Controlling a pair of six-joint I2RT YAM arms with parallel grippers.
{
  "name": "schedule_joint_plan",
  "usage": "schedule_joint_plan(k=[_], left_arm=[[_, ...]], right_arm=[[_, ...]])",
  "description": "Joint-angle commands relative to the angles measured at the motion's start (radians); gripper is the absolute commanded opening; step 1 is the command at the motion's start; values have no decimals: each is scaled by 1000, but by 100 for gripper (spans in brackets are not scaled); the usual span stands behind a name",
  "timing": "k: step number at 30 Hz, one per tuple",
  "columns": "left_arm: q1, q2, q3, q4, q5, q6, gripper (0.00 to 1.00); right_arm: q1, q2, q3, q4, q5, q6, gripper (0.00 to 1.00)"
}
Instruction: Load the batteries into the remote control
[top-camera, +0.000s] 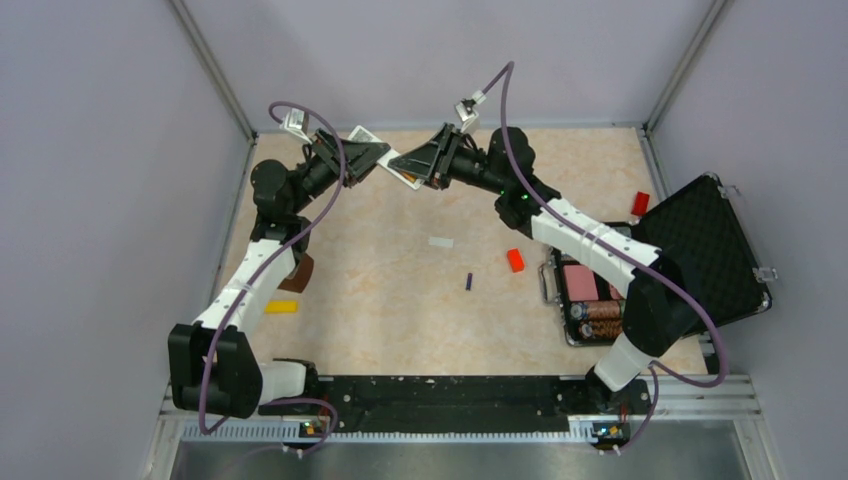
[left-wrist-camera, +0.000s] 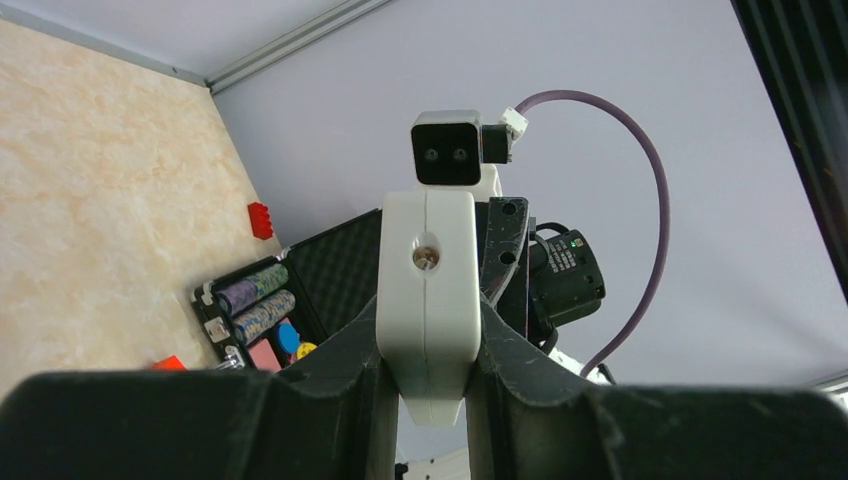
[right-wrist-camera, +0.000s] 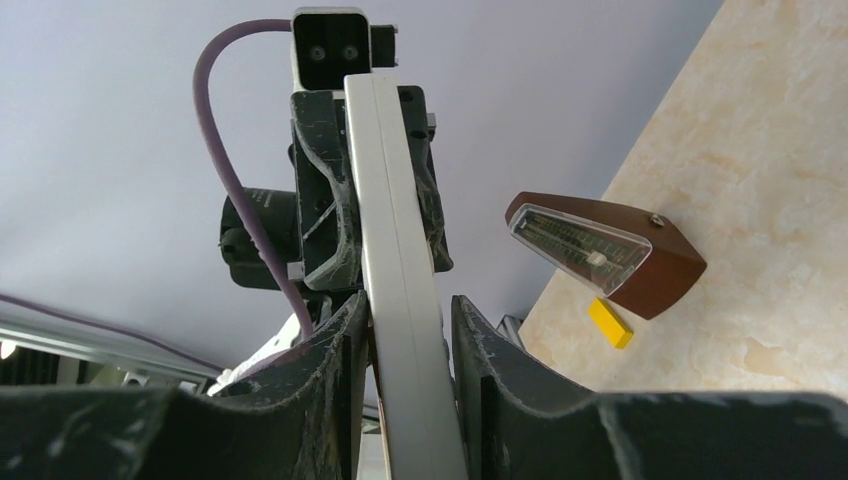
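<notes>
Remote (left-wrist-camera: 428, 290) is up in the air over the far side of the table (top-camera: 400, 310), with both arms on it. Left gripper (top-camera: 365, 155) is clamped narrow on one end. Right gripper (top-camera: 425, 162) has its fingers (right-wrist-camera: 330, 350) close on either side of the other end, but honestly can't tell if it's actually squeezing. Purple battery (top-camera: 469, 282) is lying loose mid-table, between the little white plate (top-camera: 441, 241) and red block (top-camera: 515, 260), well apart from the remote

Remote control (left-wrist-camera: 427, 300) smooth white plastic; table (top-camera: 400, 300) marbled beige, matt.
</notes>
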Motion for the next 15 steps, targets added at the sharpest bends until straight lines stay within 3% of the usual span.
schedule_joint_plan(k=[1,15], left_arm=[[1,-11,65,138,-5,-73,0],[1,-30,38,148,18,-55,0]], right_arm=[[-3,5,-35,-17,-13,-17,30],[-2,-13,-46,30,-4,7,61]])
